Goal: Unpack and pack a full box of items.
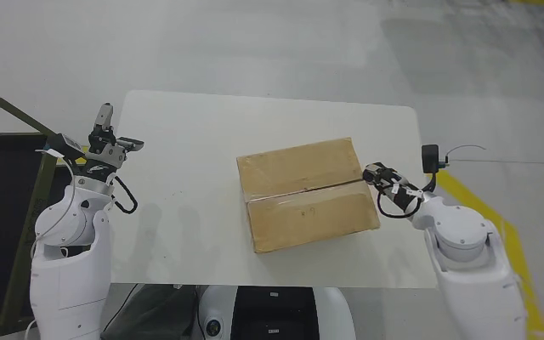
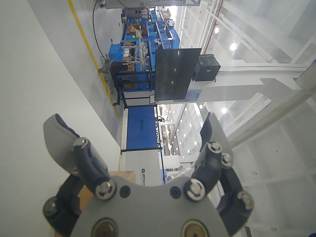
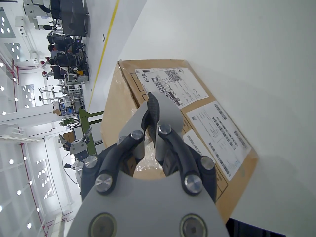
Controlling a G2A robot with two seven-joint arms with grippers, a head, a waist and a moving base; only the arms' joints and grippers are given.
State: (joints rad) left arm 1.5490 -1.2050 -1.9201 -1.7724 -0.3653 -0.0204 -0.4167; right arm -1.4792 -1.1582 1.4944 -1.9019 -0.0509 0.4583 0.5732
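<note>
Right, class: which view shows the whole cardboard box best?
The top view: the box lies whole on the table, top flaps shut along the seam. The right wrist view gives its labelled end close up behind the right gripper. The left wrist view has a cardboard corner; whether it is this box is unclear.

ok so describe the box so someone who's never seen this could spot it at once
Find the white table; the box lies a little right of its middle. It is shut brown cardboard with a taped seam along its top. White labels on the end by the right gripper set it apart.
</note>
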